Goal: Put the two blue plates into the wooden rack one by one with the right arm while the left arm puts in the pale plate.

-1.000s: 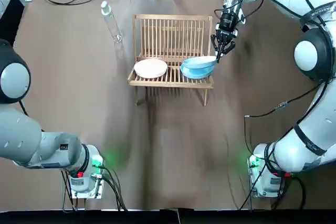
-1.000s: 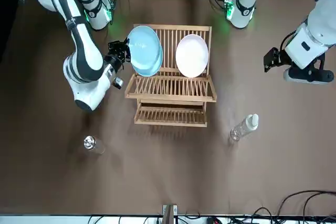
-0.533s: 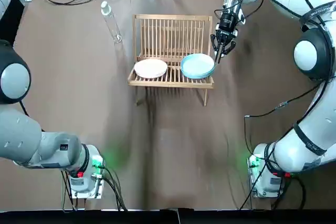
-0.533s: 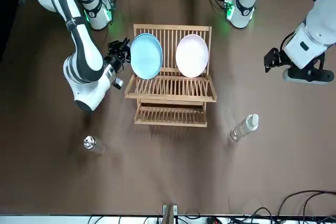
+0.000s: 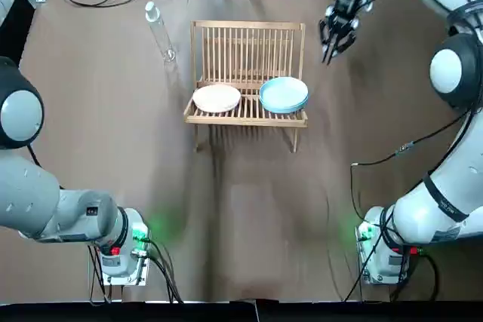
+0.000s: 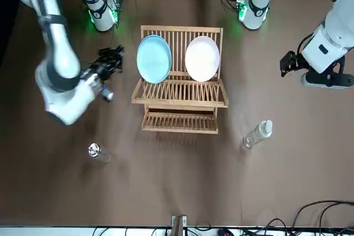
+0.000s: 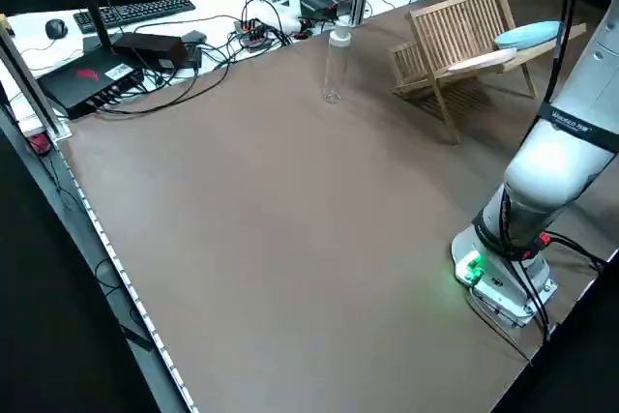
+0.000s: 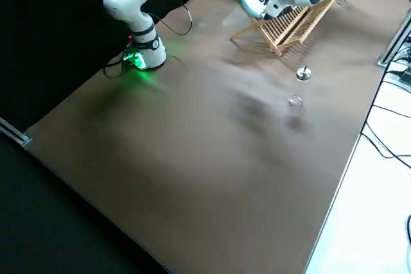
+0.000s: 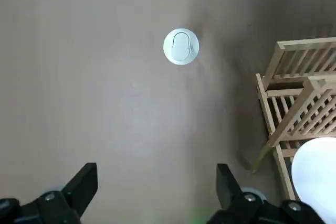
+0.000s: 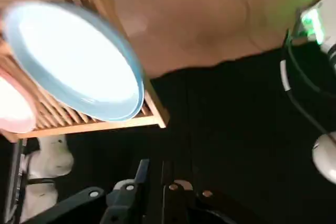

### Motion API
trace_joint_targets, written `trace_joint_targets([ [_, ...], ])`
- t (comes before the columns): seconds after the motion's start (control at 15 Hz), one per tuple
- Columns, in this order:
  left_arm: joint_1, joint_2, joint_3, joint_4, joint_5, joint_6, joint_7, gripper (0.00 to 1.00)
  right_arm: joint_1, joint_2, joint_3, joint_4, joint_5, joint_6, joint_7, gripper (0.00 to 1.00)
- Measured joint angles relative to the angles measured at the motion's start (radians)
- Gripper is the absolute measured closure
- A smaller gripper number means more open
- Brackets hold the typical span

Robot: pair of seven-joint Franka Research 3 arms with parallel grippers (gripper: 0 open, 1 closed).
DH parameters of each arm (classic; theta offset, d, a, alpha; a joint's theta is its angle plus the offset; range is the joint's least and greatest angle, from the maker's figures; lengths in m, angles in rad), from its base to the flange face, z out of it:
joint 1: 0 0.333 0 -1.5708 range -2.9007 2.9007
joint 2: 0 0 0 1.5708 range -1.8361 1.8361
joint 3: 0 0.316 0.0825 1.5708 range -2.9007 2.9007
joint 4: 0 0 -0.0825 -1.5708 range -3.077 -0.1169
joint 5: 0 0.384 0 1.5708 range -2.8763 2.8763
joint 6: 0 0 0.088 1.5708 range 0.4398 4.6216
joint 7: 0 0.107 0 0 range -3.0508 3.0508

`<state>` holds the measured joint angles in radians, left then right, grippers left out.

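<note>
On the table [image 5: 264,209], a bottle [image 5: 159,32] stands near the wooden rack [image 5: 249,43].

The rack [image 5: 247,50] is bare pale wood, matt, with smooth slats. The blue plates [image 5: 284,94] at its 4 o'clock are smooth and glossy; the pale plate [image 5: 216,98] at 7 o'clock is smooth with a duller sheen. The table [image 5: 249,216] is matt brown. At the rack's 10 o'clock the bottle [image 5: 158,32] is clear plastic with a white cap. The arms [image 5: 453,73] wear glossy white shells
</note>
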<state>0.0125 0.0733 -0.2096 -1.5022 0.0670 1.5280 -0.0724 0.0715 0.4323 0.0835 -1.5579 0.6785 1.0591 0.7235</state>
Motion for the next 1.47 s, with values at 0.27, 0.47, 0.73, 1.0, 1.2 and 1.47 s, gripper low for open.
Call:
trace_joint_targets([
  [0.27, 0.0, 0.0, 0.0, 0.0, 0.001, 0.0, 0.0, 0.0, -0.109, 0.0, -0.005, 0.087, -0.152, 0.005, -0.156, 0.84],
  [0.47, 0.0, 0.0, 0.0, 0.0, 0.002, 0.0, 0.0, 0.0, -0.17, 0.0, -0.006, 0.144, -0.218, 0.013, -0.256, 0.84],
  [0.73, -0.002, 0.0, -0.002, -0.001, 0.008, -0.001, -0.003, 0.0, -0.186, -0.001, -0.004, 0.263, -0.319, 0.017, -0.348, 0.79],
  [1.0, 0.0, 0.0, -0.001, -0.001, 0.008, -0.006, -0.007, 0.0, -0.191, -0.021, -0.004, 0.337, -0.354, 0.05, -0.515, 0.59],
  [1.2, -0.003, 0.001, -0.004, -0.003, 0.008, -0.005, -0.033, 0.0, -0.186, -0.074, -0.001, 0.343, -0.397, 0.1, -0.567, 0.47],
  [1.47, -0.006, 0.001, -0.008, -0.003, 0.007, -0.005, -0.066, 0.0, -0.128, -0.213, 0.003, 0.269, -0.516, 0.232, -0.575, 0.14],
])
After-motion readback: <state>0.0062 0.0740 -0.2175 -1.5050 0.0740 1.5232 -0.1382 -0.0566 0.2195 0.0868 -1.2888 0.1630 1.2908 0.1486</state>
